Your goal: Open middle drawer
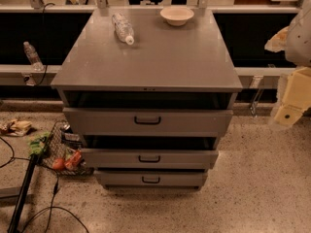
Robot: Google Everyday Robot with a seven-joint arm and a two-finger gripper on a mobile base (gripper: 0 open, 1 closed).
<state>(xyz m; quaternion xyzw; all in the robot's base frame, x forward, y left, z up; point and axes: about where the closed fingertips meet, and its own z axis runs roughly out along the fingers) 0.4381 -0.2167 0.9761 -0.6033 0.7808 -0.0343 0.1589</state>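
Note:
A grey metal cabinet (pixel 146 62) stands in the middle with three stacked drawers. The middle drawer (pixel 112 159) has a low grey front and a small black loop handle (pixel 149 158) at its centre. A dark gap shows above its front, and its inside is hidden. The taller-fronted drawer (pixel 97 122) is above it and the narrowest drawer (pixel 121 179) is below it. My gripper (pixel 290 103), cream-coloured, hangs at the right edge of the view. It is well to the right of the cabinet, above drawer height, and touches nothing.
A clear water bottle (pixel 122 28) lies on the cabinet top and a white bowl (pixel 177 15) stands near its back edge. A wire basket of snacks (pixel 60 152), cables and a black pole (pixel 22 193) are on the floor at the left. Another bottle (pixel 32 55) stands on the left ledge.

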